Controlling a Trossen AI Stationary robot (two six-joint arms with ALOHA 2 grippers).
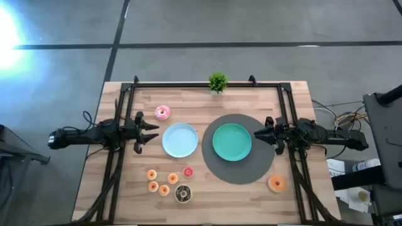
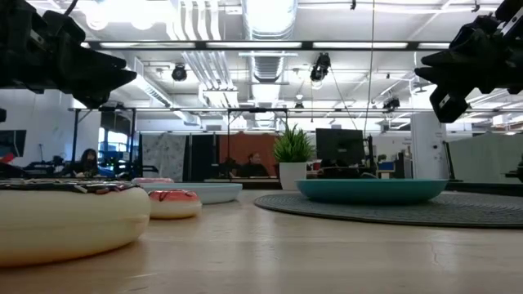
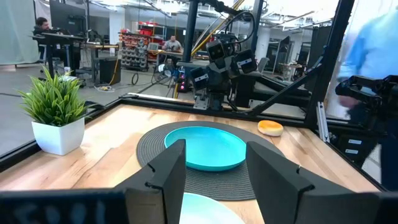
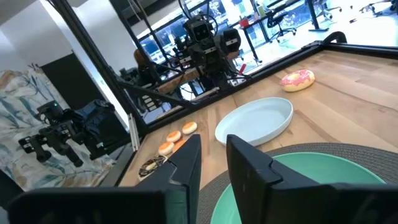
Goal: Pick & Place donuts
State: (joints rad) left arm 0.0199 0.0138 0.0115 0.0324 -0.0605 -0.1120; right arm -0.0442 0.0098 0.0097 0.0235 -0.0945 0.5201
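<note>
Nearest donut: chocolate-iced donut (image 1: 183,194), close against the low camera, lying flat with its hole up, pale side wall and dark top with light streaks; no long axis, being round.
Landmark: light-blue plate (image 1: 180,139), round, smooth, shallow, on the wooden table (image 1: 119,194) of pale planks.
Mini donuts: 4 orange mini donuts (image 1: 161,182) and 1 red mini donut (image 1: 188,171) sit near the plate on its front side, the orange ones in a loose cluster just beside the chocolate one; all lie flat.
Pink donut: pink-iced donut (image 1: 162,112) lies flat beyond the plate, toward the table's back edge, hole up.
Orange donut: larger orange donut (image 1: 276,183) lies flat well apart from the plate, at the table's front right, just off the mat's edge.
Green plate: green plate (image 1: 232,142), round and glossy, just beside the blue plate, centred on a round dark woven mat (image 1: 217,168).
Plant: small potted plant (image 1: 218,81) in a white square pot, at the back edge.
Left gripper: left gripper (image 1: 151,131) hovers just left of the blue plate, fingers spread, holding nothing.
Right gripper: right gripper (image 1: 258,134) hovers just off the green plate's right rim, fingers parted, holding nothing.
Writing: none readable.
</note>
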